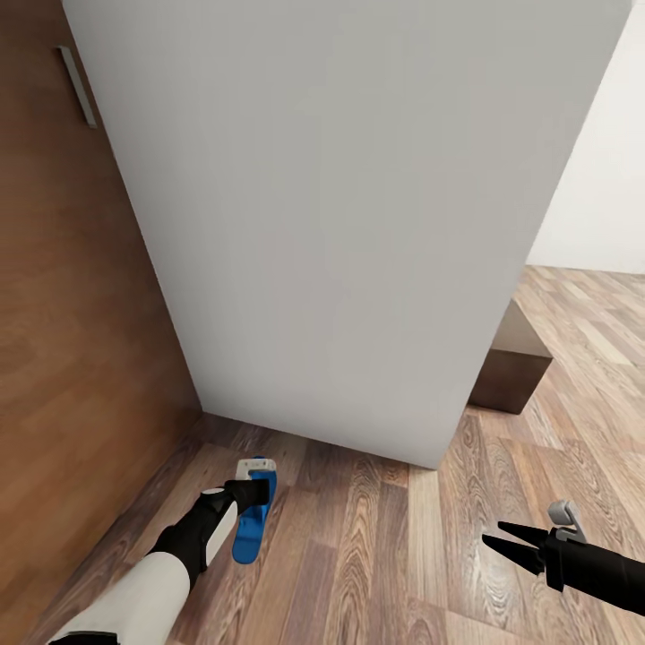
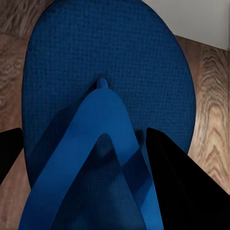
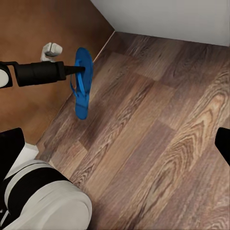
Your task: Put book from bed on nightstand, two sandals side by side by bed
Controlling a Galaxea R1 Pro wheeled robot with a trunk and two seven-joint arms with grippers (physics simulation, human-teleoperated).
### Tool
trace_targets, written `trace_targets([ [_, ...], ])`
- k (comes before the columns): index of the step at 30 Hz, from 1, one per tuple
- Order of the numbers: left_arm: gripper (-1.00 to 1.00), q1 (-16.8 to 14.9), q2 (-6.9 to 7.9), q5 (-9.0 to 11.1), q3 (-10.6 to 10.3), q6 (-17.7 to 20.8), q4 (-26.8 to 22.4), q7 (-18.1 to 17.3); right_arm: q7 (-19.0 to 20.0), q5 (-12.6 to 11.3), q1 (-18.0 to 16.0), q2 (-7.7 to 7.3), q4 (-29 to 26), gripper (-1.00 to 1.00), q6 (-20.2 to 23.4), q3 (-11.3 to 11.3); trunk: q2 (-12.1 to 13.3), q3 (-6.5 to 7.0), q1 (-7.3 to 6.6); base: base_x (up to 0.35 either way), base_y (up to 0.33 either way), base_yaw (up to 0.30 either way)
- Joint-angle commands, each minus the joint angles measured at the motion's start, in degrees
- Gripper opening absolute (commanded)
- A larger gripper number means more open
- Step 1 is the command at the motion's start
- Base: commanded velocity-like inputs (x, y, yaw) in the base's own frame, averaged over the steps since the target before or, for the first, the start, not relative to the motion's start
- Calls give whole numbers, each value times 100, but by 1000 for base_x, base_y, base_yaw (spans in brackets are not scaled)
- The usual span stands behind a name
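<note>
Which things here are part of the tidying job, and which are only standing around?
For the job:
- sandal, held off the floor by the left gripper

Not for the job:
- grey wall
- brown block past the grey wall
- wood panel
- right gripper, open, holding nothing

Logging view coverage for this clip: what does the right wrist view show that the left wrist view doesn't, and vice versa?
Right wrist view: the whole blue sandal hanging clear above the plank floor, gripped by the left end effector, with the wood panel behind. Left wrist view: a close-up of the sandal's toe post and straps, with the black fingers on either side. Both show the sandal, the floor and the light-grey wall.
</note>
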Motion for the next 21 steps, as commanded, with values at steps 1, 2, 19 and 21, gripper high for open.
trace_targets([
  [1, -100, 0, 0, 6, 2, 33, -10, -15, 5, -20, -2, -1, 0, 100, 39, -2, 0, 18, -3, 0, 0, 0],
  [2, -100, 0, -1, 6, 3, 33, -10, -15, 3, -18, -2, 1, 0, 100, 39, -2, 1, 40, -6, 0, 0, 0],
  [19, -100, 0, -5, 6, 3, 33, -9, -7, -4, -13, -5, 67, 9, 100, -21, 2, 24, 417, -50, 0, 0, 0],
  [21, -100, 0, -4, 6, 5, 33, -8, -7, -4, -13, -4, 68, 9, 100, -24, 4, 27, 461, -55, 0, 0, 0],
])
